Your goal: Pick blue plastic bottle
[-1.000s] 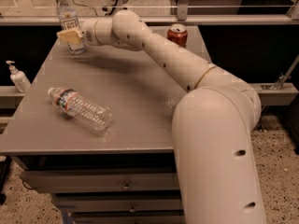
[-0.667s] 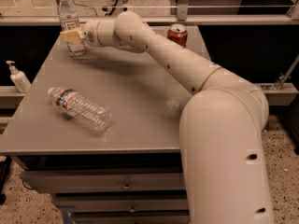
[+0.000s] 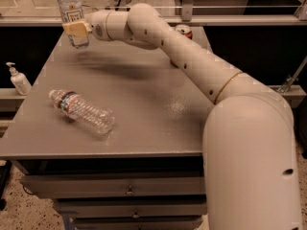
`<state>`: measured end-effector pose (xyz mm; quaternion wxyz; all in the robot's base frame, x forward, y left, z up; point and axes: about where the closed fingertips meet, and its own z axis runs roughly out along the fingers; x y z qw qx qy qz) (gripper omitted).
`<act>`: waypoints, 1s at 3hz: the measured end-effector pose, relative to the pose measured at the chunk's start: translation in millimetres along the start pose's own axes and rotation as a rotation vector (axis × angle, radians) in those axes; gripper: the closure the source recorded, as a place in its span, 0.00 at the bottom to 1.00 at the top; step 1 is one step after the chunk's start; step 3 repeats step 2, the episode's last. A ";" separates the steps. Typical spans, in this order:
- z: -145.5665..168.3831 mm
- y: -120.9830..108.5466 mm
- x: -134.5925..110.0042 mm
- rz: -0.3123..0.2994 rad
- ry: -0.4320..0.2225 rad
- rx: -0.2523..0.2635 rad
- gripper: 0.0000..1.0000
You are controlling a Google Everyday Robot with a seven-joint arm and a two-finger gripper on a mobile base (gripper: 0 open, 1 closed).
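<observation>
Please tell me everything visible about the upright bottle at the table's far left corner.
The blue plastic bottle is tall, of clear plastic, with a white cap and a white label with dark print. It is upright over the far left corner of the table. The gripper is shut on its lower body, tan fingers across its front.

The arm (image 3: pixel 192 63) reaches far out (elbow bent), its claw (image 3: pixel 76 28) clamped on the blue plastic bottle (image 3: pixel 71 8).
</observation>
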<state>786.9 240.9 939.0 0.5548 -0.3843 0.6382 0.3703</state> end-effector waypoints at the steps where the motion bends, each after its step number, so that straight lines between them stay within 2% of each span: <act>1: -68.9 17.5 -51.4 -0.054 -0.032 -0.067 1.00; 3: -73.6 18.1 -52.9 -0.055 -0.030 -0.069 1.00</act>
